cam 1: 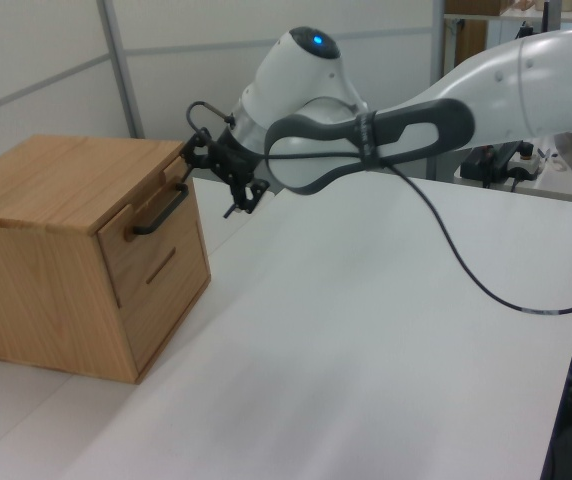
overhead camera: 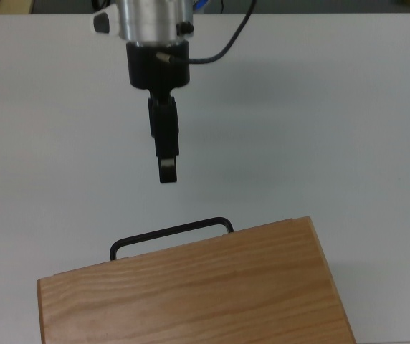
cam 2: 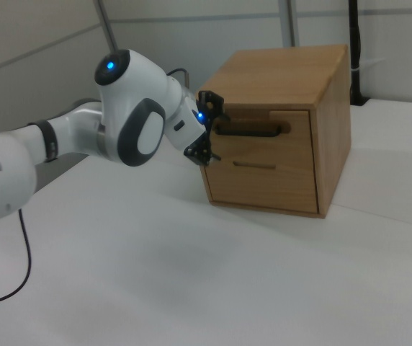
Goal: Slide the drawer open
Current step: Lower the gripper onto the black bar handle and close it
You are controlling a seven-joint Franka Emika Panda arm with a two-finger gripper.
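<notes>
The drawer point(cam 1: 138, 232) is the upper front panel of a light-wood cabinet point(cam 1: 54, 178), pushed in about flush. Its thin black bar handle point(cam 1: 162, 209) sticks out from the panel. In the top view the handle point(overhead camera: 170, 234) shows just past the cabinet's top board point(overhead camera: 191, 294). My gripper point(cam 1: 216, 182) hangs open in front of the handle, a short way off it and touching nothing. In the right view the gripper point(cam 2: 207, 128) sits just left of the handle point(cam 2: 251, 131), one finger above the other. From above, the gripper point(overhead camera: 167, 170) points toward the handle.
A lower front panel with a slot grip point(cam 1: 161, 266) sits under the drawer. The white table point(cam 1: 366, 330) spreads wide to the left view's right. A black cable point(cam 1: 486, 290) trails off the arm over the table. Wall panels stand behind the cabinet.
</notes>
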